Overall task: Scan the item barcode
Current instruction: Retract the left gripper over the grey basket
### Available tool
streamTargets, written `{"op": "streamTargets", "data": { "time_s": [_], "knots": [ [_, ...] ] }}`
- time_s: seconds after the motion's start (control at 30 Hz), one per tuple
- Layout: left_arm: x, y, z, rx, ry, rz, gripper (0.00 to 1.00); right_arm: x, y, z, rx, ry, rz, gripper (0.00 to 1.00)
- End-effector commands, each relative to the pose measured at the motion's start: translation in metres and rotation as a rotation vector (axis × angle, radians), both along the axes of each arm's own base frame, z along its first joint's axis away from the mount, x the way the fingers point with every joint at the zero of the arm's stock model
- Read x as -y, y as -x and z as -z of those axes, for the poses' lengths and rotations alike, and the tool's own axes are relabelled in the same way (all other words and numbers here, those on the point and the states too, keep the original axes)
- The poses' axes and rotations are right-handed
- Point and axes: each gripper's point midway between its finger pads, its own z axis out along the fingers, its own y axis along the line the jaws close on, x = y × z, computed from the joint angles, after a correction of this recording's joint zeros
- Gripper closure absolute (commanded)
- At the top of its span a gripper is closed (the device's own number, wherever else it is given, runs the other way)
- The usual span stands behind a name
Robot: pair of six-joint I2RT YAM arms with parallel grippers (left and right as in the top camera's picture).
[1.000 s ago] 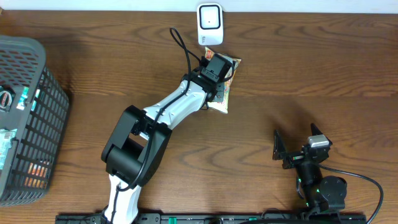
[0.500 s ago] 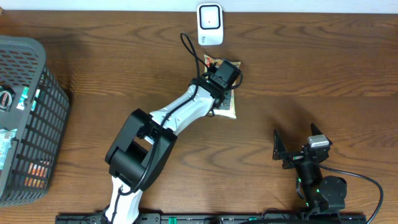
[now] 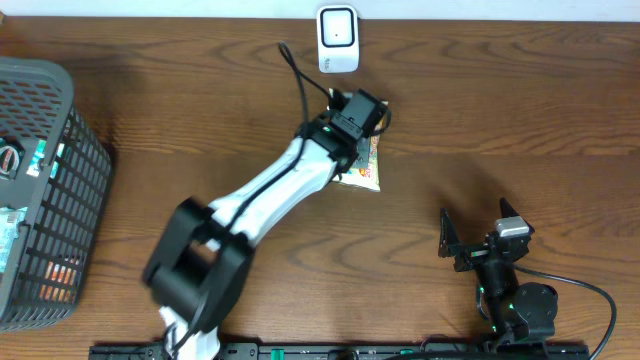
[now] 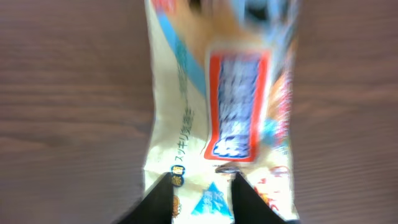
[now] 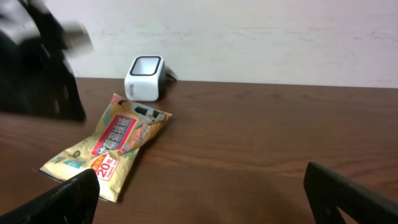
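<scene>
Snack packet (image 5: 107,146) flat, long axis toward scanner (image 5: 145,78); left pincer (image 4: 201,198) parted, right pincer (image 5: 208,196) wide apart

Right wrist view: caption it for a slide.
Snack packet lies flat on the table near the white scanner.

The left arm (image 3: 280,180) has white tubular links between bulky black joint housings; its fingers (image 4: 158,202) are black and tapering, with a thin black cable (image 3: 298,80) behind them; the right arm (image 3: 505,285) is all black; a pale camera block (image 3: 513,228) sits behind its wedge-shaped fingers (image 5: 348,193), and a second cable (image 3: 590,290) runs behind that.
</scene>
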Motion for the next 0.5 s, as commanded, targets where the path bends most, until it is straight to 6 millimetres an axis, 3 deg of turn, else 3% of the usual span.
{"op": "streamTargets", "data": {
  "time_s": [0.0,0.07,0.1,0.27,0.47],
  "knots": [
    [-0.015,-0.005,-0.067,0.150,0.028,-0.018,0.50,-0.001,0.000,0.000,0.002,0.014,-0.004,0.01],
    [-0.027,-0.004,-0.096,0.210,0.019,0.006,0.33,-0.001,0.000,0.000,0.002,0.014,-0.004,0.01],
    [-0.038,-0.003,-0.112,0.245,0.004,0.010,0.30,-0.001,0.000,0.000,0.002,0.014,-0.004,0.01],
    [-0.104,0.011,-0.160,0.311,-0.087,-0.055,0.23,-0.001,0.000,0.000,0.002,0.014,-0.004,0.01],
    [-0.215,0.026,-0.197,0.358,-0.204,-0.330,0.23,-0.001,0.000,0.000,0.002,0.014,-0.004,0.01]
  ]
}}
